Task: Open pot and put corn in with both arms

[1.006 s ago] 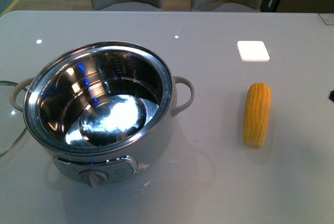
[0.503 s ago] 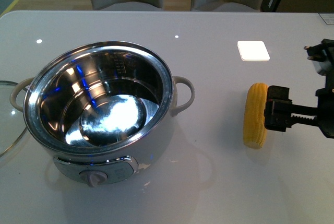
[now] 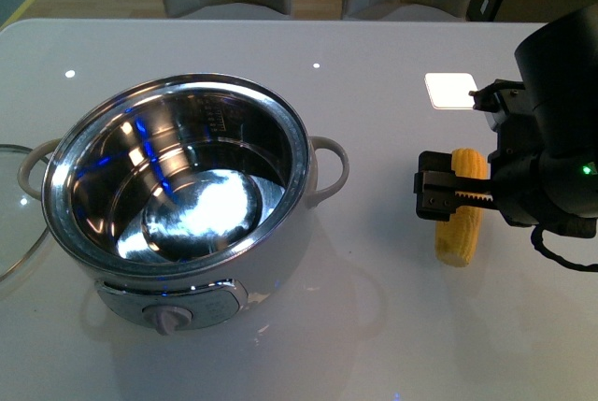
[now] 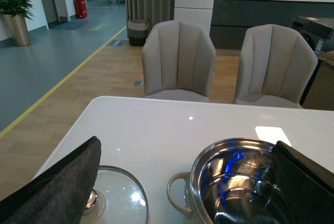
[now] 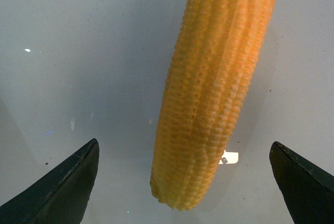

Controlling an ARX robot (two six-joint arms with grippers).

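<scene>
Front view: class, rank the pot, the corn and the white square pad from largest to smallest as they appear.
1. pot, by far the largest.
2. corn, though the right tool covers its middle.
3. white square pad, clearly smaller, and farther from the camera.

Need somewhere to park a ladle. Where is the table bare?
Bare: the stretch between the pot and the corn, the far strip behind the pot, and the near edge right of its dial. Crowded: around the corn, under the right gripper.
</scene>
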